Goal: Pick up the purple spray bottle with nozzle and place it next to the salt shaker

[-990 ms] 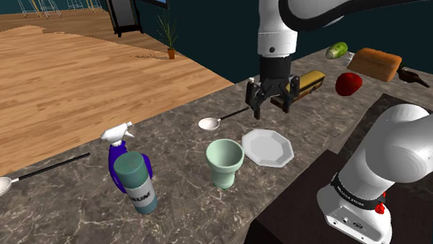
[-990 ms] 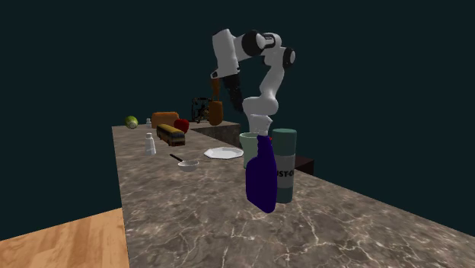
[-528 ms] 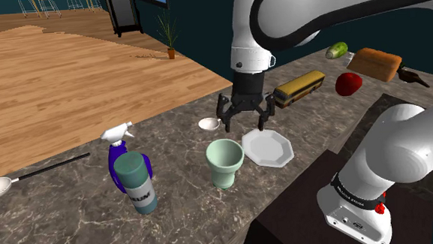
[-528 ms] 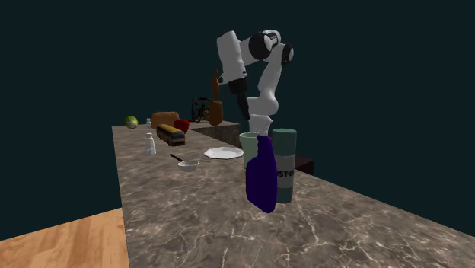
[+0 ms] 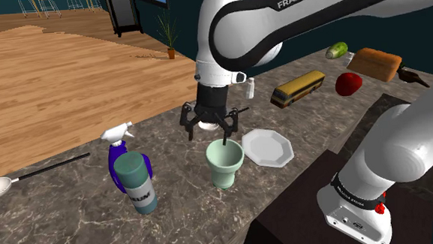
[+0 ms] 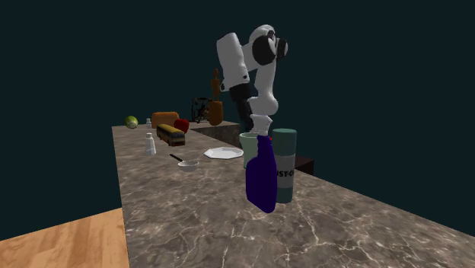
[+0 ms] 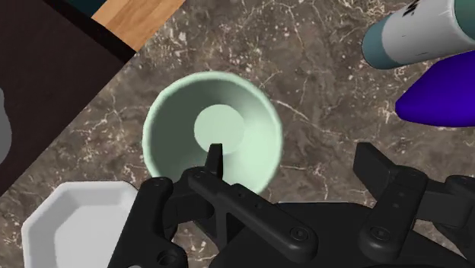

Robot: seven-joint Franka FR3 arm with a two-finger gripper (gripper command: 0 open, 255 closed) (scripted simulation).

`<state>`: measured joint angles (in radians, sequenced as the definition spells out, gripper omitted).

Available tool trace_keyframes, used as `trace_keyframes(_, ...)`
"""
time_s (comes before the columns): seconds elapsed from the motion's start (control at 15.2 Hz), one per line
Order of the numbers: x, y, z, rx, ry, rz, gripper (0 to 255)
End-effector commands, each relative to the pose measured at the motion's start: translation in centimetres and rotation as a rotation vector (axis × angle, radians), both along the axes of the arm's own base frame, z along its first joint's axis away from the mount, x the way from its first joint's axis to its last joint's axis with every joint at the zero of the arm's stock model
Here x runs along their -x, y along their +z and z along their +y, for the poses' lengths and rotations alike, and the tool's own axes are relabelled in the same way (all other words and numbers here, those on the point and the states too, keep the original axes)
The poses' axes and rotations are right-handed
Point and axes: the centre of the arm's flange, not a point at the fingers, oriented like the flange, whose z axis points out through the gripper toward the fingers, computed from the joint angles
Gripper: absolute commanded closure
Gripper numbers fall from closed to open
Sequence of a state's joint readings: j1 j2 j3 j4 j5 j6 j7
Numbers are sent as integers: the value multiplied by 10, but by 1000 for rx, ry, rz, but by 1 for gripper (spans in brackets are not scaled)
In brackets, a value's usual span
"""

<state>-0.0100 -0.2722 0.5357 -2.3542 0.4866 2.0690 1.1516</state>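
The gripper (image 5: 210, 128) hangs over the marble countertop (image 5: 181, 213) with its two black fingers spread wide and nothing between them. In the wrist view it looks almost straight down into the pale green cup (image 7: 212, 134), which stands just under it. A white eight-sided plate (image 5: 268, 147) lies beside the cup on the side towards the stand. Farther from the gripper, on the cup's other side, a teal can (image 5: 137, 181) stands upright. The purple spray bottle (image 5: 119, 155) with its white nozzle stands right behind the can, close against it and untouched. Well beyond the arm, towards the far end of the counter, the small white salt shaker (image 6: 151, 143) stands near a yellow toy bus (image 5: 298, 87), and a red apple (image 5: 348, 83) and a loaf of bread (image 5: 375, 62) lie farther still. By the look of it the task has hardly begun: the approach is under way, and the grasp, the lift, the carry across the counter and the set-down beside the shaker are all left to do.
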Motion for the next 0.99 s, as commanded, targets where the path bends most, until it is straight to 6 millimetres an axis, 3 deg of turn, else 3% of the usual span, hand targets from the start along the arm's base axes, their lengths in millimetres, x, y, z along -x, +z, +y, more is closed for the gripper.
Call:
trace_keyframes(0.0, -14, -5, 17, -14, -60, -3, 0)
trace_keyframes(0.73, -109, -36, 93, -77, -365, -16, 0)
trace_keyframes(0.92, -115, -48, 100, -80, -382, -17, 0)
